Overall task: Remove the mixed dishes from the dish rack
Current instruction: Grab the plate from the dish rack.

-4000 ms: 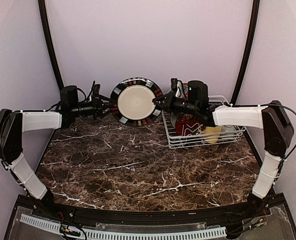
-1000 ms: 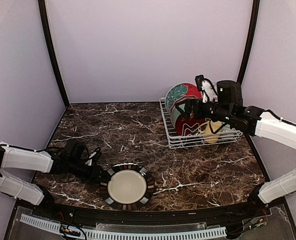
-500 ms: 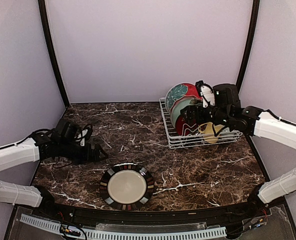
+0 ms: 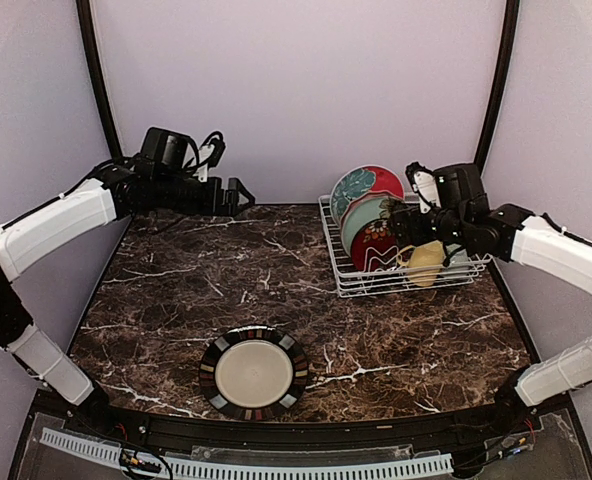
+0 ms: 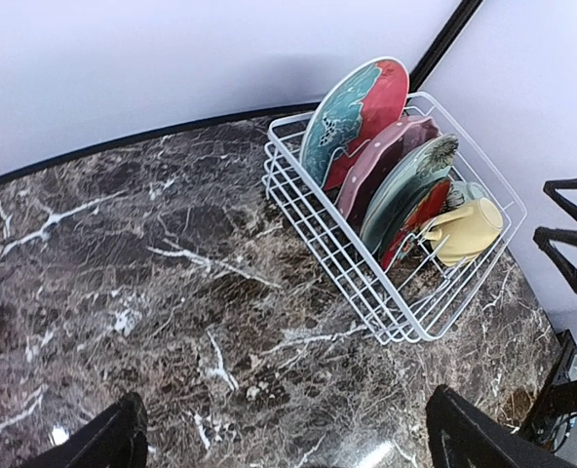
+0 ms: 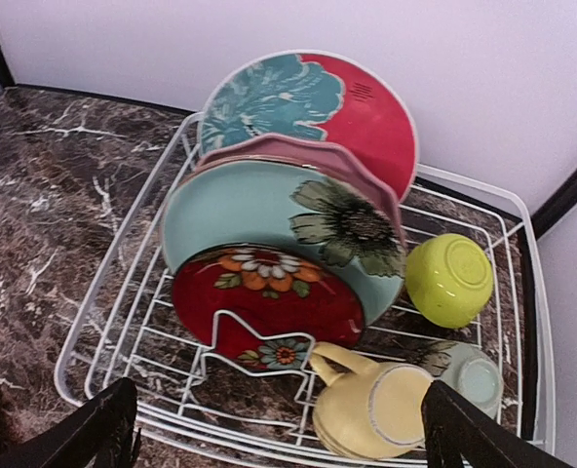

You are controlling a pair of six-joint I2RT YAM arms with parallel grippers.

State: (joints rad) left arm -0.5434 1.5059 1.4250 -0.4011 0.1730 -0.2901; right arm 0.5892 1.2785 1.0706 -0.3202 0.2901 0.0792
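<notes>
Left claw [image 4: 238, 196]: fingers spread wide, gripping nothing. I had it raised over the back left of the table [image 4: 176, 290], pointing toward the dish rack [image 4: 348, 282] and well apart from it.

Right claw [image 6: 279, 414]: fingers likewise spread and empty. It hung above the rack, touching none of the dishes.

The white wire rack stood at the back right of the table. In the right wrist view I counted four plates standing on edge in a row. The red plate with teal flower [image 6: 313, 97] was farthest, then the pink scalloped plate [image 6: 371, 185], then the pale teal plate [image 6: 235, 210]. The small red floral plate [image 6: 269, 302] was nearest.

Beside the plates, the lime-green bowl [image 6: 449, 280] was tipped so that its base faced the camera. The pale yellow mug [image 6: 381, 414] lay on its side, handle toward the red floral plate. The pale blue cup [image 6: 476, 375] sat just beside the mug.

The black-rimmed cream plate [image 4: 254, 372] lay flat on the table near the front edge, well apart from the rack and from both claws.
</notes>
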